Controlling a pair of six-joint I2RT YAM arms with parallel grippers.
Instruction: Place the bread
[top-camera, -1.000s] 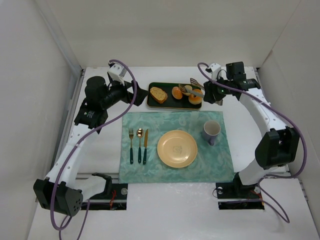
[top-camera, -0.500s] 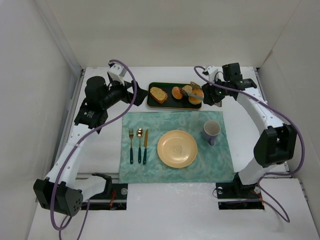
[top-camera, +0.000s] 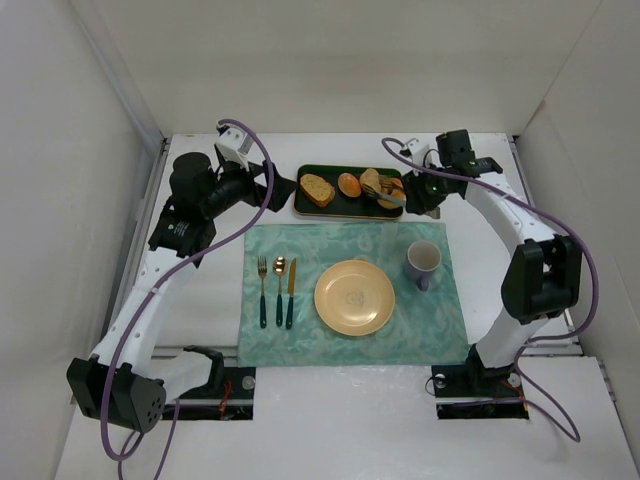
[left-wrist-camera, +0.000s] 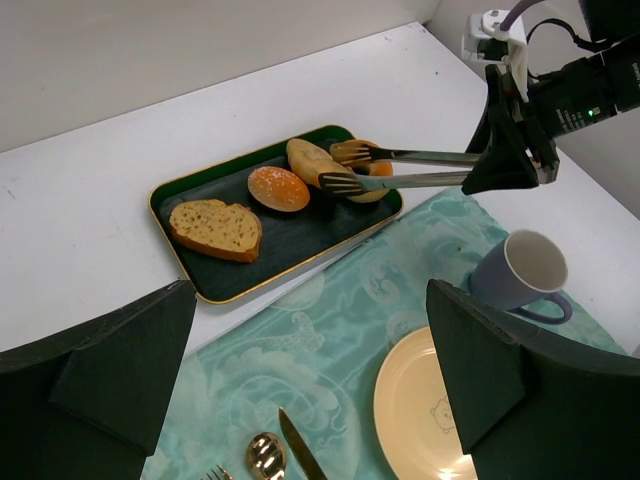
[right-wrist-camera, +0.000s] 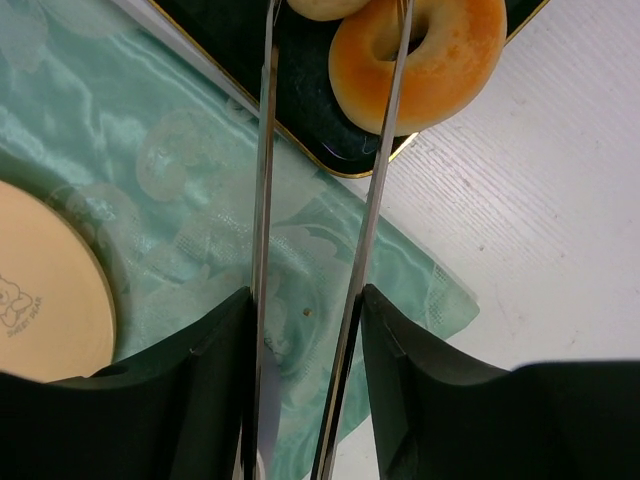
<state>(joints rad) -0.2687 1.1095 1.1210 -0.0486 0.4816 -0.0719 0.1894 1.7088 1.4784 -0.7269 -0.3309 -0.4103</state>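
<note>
Over the last second the right gripper (left-wrist-camera: 510, 150), clenched on the tongs (left-wrist-camera: 420, 155), has lowered them toward the bread's (left-wrist-camera: 308, 160) right end. The bread has not moved from mid-tray, right of the round roll (left-wrist-camera: 278, 188); the tong tips are parted, and contact cannot be told, so pinching it and carrying it to the yellow plate (top-camera: 354, 297) likely remain. The left gripper (top-camera: 262, 185) has stayed left of the tray, released and empty.
</note>
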